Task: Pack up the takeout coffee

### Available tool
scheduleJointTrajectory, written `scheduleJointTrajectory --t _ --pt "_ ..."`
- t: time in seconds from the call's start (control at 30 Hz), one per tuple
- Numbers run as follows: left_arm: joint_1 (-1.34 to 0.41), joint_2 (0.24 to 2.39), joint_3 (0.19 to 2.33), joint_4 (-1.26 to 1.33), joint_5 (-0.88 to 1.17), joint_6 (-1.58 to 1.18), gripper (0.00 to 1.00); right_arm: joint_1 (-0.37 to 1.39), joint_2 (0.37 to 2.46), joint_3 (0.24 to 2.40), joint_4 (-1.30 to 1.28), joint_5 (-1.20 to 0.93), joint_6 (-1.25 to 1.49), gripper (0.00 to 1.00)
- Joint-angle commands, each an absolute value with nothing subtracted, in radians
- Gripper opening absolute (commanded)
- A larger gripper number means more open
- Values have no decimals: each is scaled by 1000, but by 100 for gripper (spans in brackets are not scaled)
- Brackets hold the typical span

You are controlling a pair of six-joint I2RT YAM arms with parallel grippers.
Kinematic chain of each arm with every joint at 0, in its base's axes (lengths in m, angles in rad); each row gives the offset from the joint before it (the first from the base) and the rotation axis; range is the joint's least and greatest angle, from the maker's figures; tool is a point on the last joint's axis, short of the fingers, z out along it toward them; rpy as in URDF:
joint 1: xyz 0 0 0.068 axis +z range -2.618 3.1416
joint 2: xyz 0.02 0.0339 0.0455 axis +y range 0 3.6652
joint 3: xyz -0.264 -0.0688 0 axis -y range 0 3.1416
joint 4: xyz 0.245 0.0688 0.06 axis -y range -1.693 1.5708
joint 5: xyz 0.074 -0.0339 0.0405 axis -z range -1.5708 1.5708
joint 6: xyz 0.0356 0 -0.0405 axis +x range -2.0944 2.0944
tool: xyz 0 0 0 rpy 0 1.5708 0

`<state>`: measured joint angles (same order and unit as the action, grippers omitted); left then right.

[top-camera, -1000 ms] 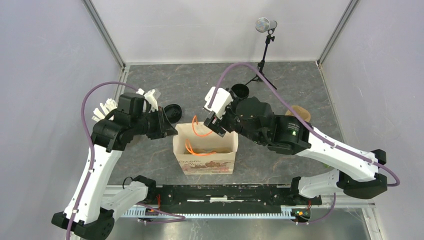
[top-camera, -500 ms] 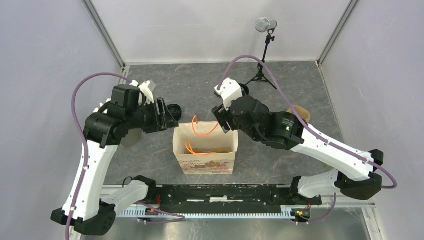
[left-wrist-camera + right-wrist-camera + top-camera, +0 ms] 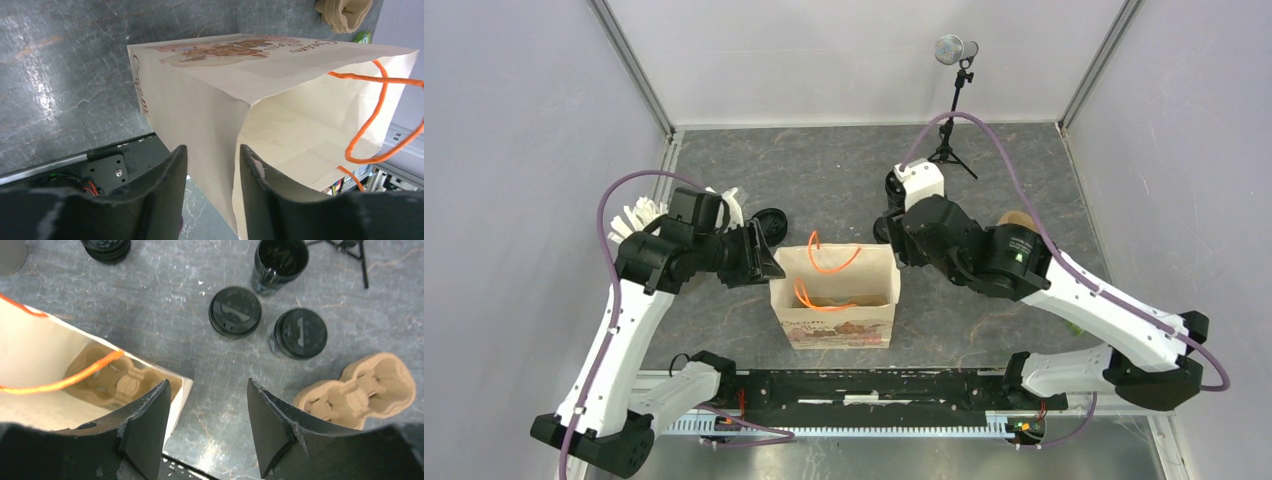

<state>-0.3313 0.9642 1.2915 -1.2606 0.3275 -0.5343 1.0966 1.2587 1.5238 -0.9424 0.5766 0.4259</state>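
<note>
Several black cups, left claw straddling bag edge

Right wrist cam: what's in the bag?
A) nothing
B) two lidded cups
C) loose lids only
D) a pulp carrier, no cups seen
D: the carrier lies at the bottom of the bag with its visible wells empty, while the lidded cups stand outside on the table.
</note>
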Motion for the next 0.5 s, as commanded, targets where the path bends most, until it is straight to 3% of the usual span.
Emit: scheduleJointTrajectory --t 0.0,0.13,0.23,0.37,0.4,0.47 --pt "-332 969 1252 -1179 374 -548 44 1088 1176 1428 -921 516 536 62" --pt "-332 1037 1318 -1171 395 -461 18 1088 1149 1348 -768 433 570 57" --pt "-334 1080 1434 -1188 409 -421 3 1087 1211 1454 -792 491 534 56" --pt "-346 1079 1427 -1178 378 -438 3 1078 1283 1602 -846 539 436 59" --pt "-346 1073 1407 -1177 366 -438 10 1078 1276 1594 -831 532 408 59" --pt "-347 1062 1404 -1191 308 -443 33 1075 1243 1542 -770 508 360 60"
